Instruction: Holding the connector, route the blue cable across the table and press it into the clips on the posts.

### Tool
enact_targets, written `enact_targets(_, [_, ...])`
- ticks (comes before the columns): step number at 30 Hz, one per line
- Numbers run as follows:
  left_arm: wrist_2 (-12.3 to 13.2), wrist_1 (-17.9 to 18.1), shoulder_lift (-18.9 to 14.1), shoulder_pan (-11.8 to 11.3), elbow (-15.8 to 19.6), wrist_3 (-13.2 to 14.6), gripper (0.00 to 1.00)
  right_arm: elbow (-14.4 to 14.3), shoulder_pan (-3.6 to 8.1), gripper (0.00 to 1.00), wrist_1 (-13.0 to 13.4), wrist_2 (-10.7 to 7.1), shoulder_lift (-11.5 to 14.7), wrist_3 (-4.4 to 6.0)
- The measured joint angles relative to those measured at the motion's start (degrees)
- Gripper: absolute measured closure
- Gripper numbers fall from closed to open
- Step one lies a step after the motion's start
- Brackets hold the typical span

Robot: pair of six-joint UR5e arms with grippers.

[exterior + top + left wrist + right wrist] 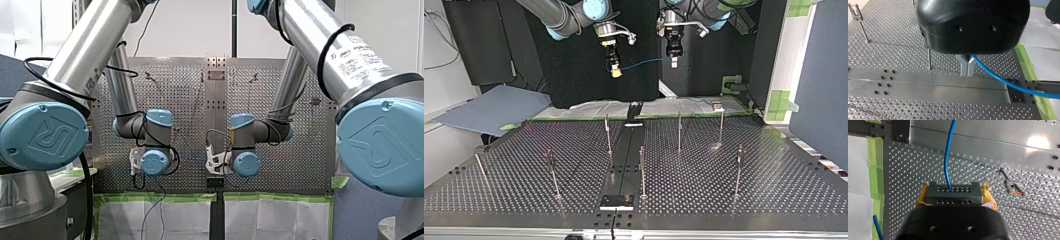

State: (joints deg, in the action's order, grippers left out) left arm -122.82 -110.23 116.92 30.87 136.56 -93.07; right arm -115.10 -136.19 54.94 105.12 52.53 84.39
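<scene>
Right-arm gripper (615, 71), its yellow pads (920, 200) clamped on the grey perforated metal connector block (954, 195), hangs above the green-taped edge (874, 170) of the perforated metal tabletop (749, 165). A thin blue cable (948, 157) leaves the connector and runs through the air to the left arm's black gripper (967, 73). Its metal fingers (964, 65) are drawn together on the cable, over the same edge, just beside the plain central strip (930, 87). Slim metal posts with clips (679, 131) stand across the tabletop, well apart from the cable.
</scene>
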Motion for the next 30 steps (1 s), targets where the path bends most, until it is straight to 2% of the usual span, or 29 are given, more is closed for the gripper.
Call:
enact_targets(6, [-1.52,-1.54,-1.51,1.51,-0.78,-0.13,1.0,0.9,0.43,1.0,-0.89,0.25,0.02,-0.14])
enact_targets(11, [-3.82,-3.8,-3.81,3.81,-1.32,-1.12,1.0,3.01,0.21,1.0,-3.0,-0.07,1.85,1.13])
enact_targets(15, [-5.87,-5.85,-5.86,5.01,-1.49,-1.08,1.0,5.04,-0.04,1.0,-5.06,-1.66,3.85,2.52])
enact_targets(18, [-7.32,-7.31,-7.31,4.41,-1.51,-1.0,1.0,6.55,-0.21,1.0,-6.55,-3.09,5.35,3.83])
enact_targets(21, [-8.79,-8.8,-8.79,3.17,-1.6,-0.99,1.0,8.02,-0.47,1.0,-8.02,-4.56,6.83,4.68])
enact_targets(30, [-12.41,-13.15,-13.17,-1.14,-3.02,-2.34,1.0,10.45,-1.53,1.0,-12.3,-8.82,11.1,5.51])
